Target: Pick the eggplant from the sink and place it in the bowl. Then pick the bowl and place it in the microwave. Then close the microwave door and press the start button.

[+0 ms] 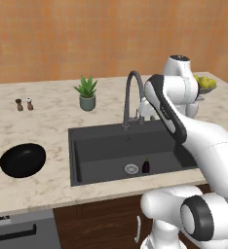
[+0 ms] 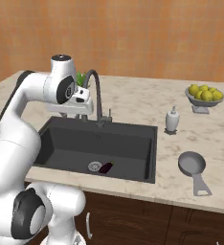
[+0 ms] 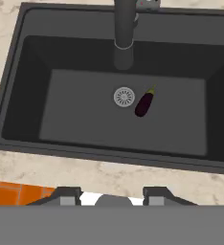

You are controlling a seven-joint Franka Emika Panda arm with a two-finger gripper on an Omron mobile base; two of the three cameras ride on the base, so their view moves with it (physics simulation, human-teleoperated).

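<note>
Eggplant (image 3: 144, 104): small, glossy dark purple, lying beside sink (image 3: 32, 119) drain (image 3: 124, 96) | gripper (image 3: 113, 195): fingers apart, empty

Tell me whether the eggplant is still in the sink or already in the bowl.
In the sink. The eggplant lies on the sink floor beside the round drain; the black bowl on the counter holds nothing.

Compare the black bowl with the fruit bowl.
The black bowl is glossy black, shallow and holds nothing; the fruit bowl is grey and heaped with yellow fruit. The black bowl sits flat on the counter, while the fruit bowl stands on a stem. The black bowl lies left of the sink; the fruit bowl is far to its right, near the back. Both are round and rest on the counter.
</note>
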